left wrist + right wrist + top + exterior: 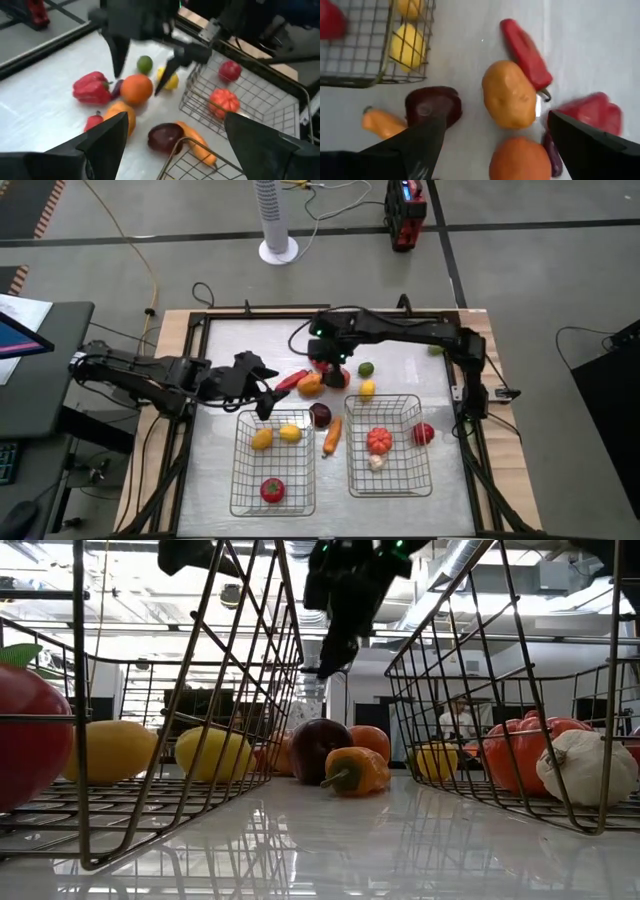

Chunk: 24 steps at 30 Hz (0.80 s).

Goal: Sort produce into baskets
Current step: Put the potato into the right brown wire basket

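My right gripper hangs open over a loose pile of produce at the table's middle. Its fingers stand either side of an orange round without touching it. Around it lie a yellow-orange pepper, a red chili, a red pepper, a dark purple round and a long orange pepper. A lime and a lemon lie a little to the right. My left gripper is open and empty by the far edge of the left basket.
The left basket holds two yellow pieces and a red tomato. The right basket holds an orange-red round and white garlic; a red round lies outside, against its right wall. A small green piece lies far right.
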Each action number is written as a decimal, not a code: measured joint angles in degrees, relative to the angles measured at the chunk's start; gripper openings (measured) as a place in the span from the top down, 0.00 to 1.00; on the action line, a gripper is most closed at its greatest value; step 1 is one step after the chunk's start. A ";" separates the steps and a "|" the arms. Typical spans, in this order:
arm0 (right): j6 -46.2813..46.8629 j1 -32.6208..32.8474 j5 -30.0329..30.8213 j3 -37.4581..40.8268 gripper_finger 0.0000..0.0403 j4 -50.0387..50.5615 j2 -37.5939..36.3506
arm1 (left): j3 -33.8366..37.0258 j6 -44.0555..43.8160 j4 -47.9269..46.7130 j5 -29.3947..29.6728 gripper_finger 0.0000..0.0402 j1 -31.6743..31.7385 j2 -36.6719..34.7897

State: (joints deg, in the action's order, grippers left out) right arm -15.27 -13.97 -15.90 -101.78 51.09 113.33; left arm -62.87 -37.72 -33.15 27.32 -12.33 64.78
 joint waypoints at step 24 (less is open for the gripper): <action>-8.68 2.88 4.65 0.12 0.12 -10.87 11.01 | 0.02 -7.26 -5.94 -17.17 0.23 -2.50 -12.36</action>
State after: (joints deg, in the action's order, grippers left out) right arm -23.94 -11.09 -11.25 -101.65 40.23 124.34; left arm -62.85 -44.98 -39.09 10.15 -14.83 52.42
